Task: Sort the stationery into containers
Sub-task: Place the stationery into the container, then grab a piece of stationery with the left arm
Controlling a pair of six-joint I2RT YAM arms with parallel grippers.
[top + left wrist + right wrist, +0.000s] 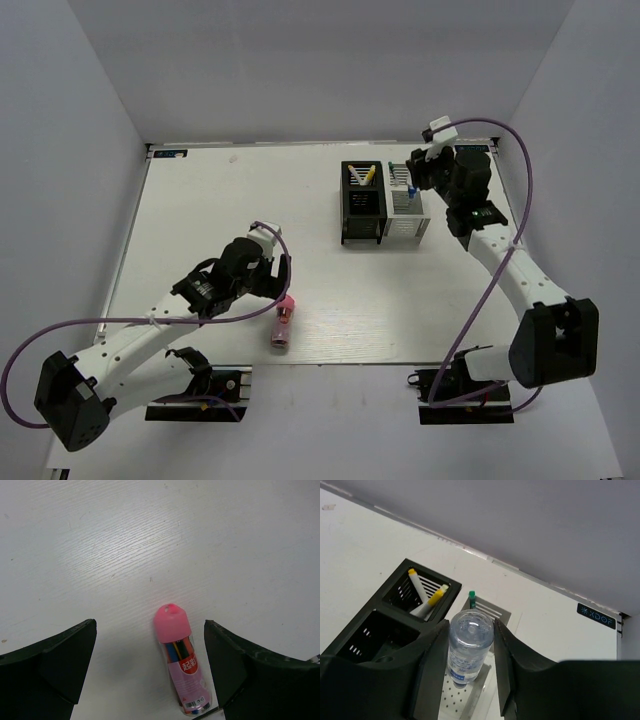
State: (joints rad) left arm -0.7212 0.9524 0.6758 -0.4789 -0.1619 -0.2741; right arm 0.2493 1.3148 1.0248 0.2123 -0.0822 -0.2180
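Note:
A stubby pink tube [282, 322] [181, 660] lies flat on the white table. My left gripper [272, 280] [150, 667] hangs open just above it, and the tube lies between the two wide-apart fingers [55, 665], nearer the right one. My right gripper [420, 178] [470, 652] is shut on a short clear tube [470, 642] [410, 188], held upright over the white container [408, 218] [492, 611]. A green-ended pen [472, 597] stands in that white container. The black container [362, 203] [375, 630] beside it holds yellow-ended pens [432, 600] [365, 175].
The two containers stand side by side at the back right of the table [220, 220]. Grey walls close in the table at the back and both sides. Purple cables [505, 135] loop off both arms.

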